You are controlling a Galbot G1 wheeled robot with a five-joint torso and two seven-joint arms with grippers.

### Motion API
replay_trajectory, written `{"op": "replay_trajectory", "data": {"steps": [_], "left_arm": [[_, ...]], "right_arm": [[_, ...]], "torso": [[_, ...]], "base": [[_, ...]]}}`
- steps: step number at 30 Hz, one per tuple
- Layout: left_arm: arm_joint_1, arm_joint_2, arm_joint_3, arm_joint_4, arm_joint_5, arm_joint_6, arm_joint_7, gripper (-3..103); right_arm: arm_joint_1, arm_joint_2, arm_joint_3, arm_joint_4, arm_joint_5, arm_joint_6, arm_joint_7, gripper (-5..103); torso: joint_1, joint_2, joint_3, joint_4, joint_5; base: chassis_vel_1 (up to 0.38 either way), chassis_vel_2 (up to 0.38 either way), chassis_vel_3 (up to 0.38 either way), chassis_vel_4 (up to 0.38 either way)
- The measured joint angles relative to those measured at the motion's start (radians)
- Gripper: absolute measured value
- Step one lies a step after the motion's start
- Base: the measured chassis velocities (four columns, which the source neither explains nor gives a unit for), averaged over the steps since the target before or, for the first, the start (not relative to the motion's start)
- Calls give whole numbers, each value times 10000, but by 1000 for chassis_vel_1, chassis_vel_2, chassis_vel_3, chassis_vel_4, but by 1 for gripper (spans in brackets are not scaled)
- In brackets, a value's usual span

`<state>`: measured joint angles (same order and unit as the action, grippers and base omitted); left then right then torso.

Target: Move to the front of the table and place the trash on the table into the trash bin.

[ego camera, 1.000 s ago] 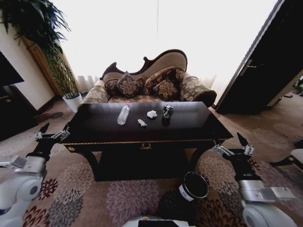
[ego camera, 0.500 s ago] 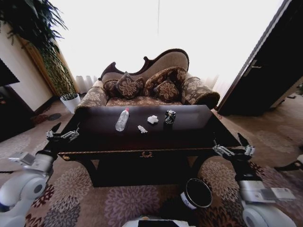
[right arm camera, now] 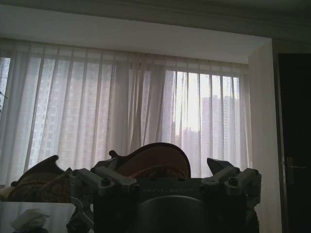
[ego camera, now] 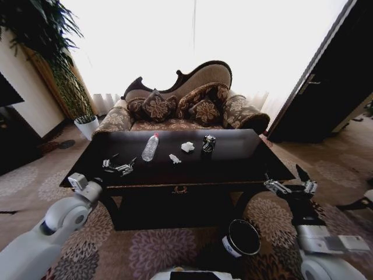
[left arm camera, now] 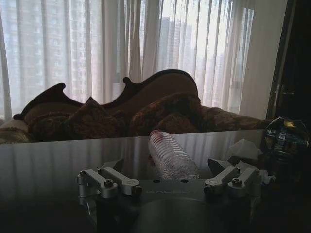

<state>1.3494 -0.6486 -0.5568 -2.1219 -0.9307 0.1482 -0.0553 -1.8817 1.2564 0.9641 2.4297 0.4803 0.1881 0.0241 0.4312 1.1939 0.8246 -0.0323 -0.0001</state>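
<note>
On the dark glossy table [ego camera: 233, 166] lies the trash. A clear bottle [ego camera: 151, 147] with a red cap lies on its side left of centre. Two white paper wads [ego camera: 187, 147] [ego camera: 175, 158] and a dark can [ego camera: 208, 143] lie to its right. My left gripper [ego camera: 119, 166] hovers open over the table's front-left part, short of the bottle. In the left wrist view the bottle [left arm camera: 170, 155] lies straight ahead between the open fingers [left arm camera: 109, 178], with the can [left arm camera: 286, 138] off to one side. My right gripper [ego camera: 289, 185] is open off the table's front-right corner. The black trash bin [ego camera: 240, 238] stands on the carpet, below the table's front right.
An ornate sofa [ego camera: 180, 102] with cushions stands behind the table. A white plant pot [ego camera: 87, 125] with a tall plant stands at the back left. A dark door [ego camera: 326, 87] is at the right. Patterned carpet [ego camera: 151, 251] covers the floor in front.
My left arm has swung in from beside the table's left corner to over its front-left top, nearer the bottle. The right arm has stayed put. The view shifted slightly closer.
</note>
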Motion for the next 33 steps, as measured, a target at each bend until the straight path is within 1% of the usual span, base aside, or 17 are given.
{"op": "replay_trajectory", "data": {"steps": [1, 4, 9, 11, 19, 27, 29, 30, 32, 33], "left_arm": [[0, 0, 0, 0, 0, 0, 0, 98], [-449, -30, 468, 256, 283, 1, -2, 98], [-832, -22, 885, 549, 472, -7, 10, 98], [-976, -19, 1084, 723, 710, -103, 55, 98], [-1346, -230, 1590, 944, 1195, -261, 72, 98], [-1864, -224, 1929, 1220, 1163, -292, 72, 98], [-2214, -222, 2220, 1336, 1157, -301, 63, 98], [-2214, -222, 2220, 1336, 1157, -301, 63, 98], [-2546, -234, 2596, 1422, 1144, -301, 50, 98], [-2930, -291, 3101, 1530, 1156, -294, 11, 98]], "right_arm": [[0, 0, 0, 0, 0, 0, 0, 100], [30, 43, -31, -63, -19, 11, -16, 100], [92, 29, -48, -112, -20, 12, -19, 100], [107, 29, -49, -123, -4, 12, -21, 100], [121, -64, -3, -128, 122, 13, -52, 100], [129, -97, 12, -58, 193, 3, -53, 100], [130, -73, -9, -48, 194, -3, -52, 100], [130, -73, -9, -48, 194, -3, -52, 100], [131, -52, -18, -29, 199, -7, -53, 100], [127, -29, -20, 10, 216, -15, -53, 100]], "torso": [[0, 0, 0, 0, 0], [1, -1, 1, 0, 0], [2, -1, 1, -1, 2], [0, 0, 1, 0, 1], [2, -1, 1, 0, 1], [1, -1, 0, 1, 1], [1, -1, 0, 2, 1], [1, -1, 0, 2, 1], [1, -1, 0, -1, 2], [1, -1, 1, -2, 2]], "base": [[0, 0, 0, 0], [0, 0, 0, 0], [0, 0, 0, 0], [0, 0, 0, 0], [0, 0, 0, 0], [0, 0, 0, 0], [0, 0, 0, 0], [0, 0, 0, 0], [0, 0, 0, 0], [0, 0, 0, 0]]}}
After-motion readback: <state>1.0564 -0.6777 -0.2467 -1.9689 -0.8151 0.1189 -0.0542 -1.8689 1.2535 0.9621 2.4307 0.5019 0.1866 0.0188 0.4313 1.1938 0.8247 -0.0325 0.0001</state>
